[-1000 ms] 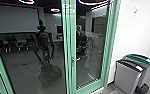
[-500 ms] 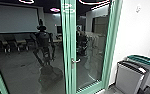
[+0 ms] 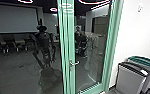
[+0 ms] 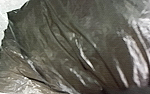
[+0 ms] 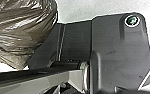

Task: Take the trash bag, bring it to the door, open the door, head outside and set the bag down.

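The glass door (image 3: 91, 55) looks smooth and glossy, its handle (image 3: 74, 63) shiny like metal, while beside that door the wall (image 3: 136, 32) is matt, the grey bin (image 3: 131, 80) smooth and plastic-looking, and the trash bag (image 4: 66, 37) thin, crinkled, glossy plastic.

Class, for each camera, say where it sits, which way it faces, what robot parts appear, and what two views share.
Head: high on the robot, facing forward and down at a green-framed glass door and gray bin; the robot-shaped figure in the glass is probably its reflection.
Left wrist: on that arm, facing the trash bag closely.
Right wrist: on that arm, facing the robot's dark plate and jointed bar.
Both wrist views share the bag.
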Robot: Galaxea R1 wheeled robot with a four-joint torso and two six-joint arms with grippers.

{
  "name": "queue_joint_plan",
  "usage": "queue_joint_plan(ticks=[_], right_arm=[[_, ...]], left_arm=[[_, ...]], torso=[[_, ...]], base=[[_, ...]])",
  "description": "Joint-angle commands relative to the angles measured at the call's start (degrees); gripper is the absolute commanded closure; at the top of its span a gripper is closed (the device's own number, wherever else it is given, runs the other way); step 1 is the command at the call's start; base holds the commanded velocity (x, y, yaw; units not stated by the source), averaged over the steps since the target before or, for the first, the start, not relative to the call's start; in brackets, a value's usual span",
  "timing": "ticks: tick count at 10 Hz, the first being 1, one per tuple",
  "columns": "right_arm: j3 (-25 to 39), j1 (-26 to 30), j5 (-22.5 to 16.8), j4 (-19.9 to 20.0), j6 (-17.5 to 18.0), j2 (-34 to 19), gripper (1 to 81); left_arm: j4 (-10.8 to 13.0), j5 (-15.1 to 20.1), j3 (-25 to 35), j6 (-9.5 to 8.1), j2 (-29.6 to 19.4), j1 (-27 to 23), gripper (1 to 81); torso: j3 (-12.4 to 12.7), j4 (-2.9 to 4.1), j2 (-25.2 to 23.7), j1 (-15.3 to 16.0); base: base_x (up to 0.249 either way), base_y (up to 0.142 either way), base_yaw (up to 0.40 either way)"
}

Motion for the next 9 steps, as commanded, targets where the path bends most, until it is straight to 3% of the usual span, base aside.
queue_joint_plan(ticks=[1,9], right_arm=[[0.18,2.86,-2.45,-0.35,-0.38,0.60,1.0],[0.10,2.86,-2.45,-0.10,-0.38,0.69,1.0]], left_arm=[[0.63,3.46,0.02,0.29,0.02,-4.38,81.1],[0.72,3.38,-0.06,0.29,-0.07,-4.38,81.1]], torso=[[0.00,0.00,0.00,0.00],[0.00,0.00,0.00,0.00]], base=[[0.129,-0.075,0.000],[0.129,-0.076,0.000]])
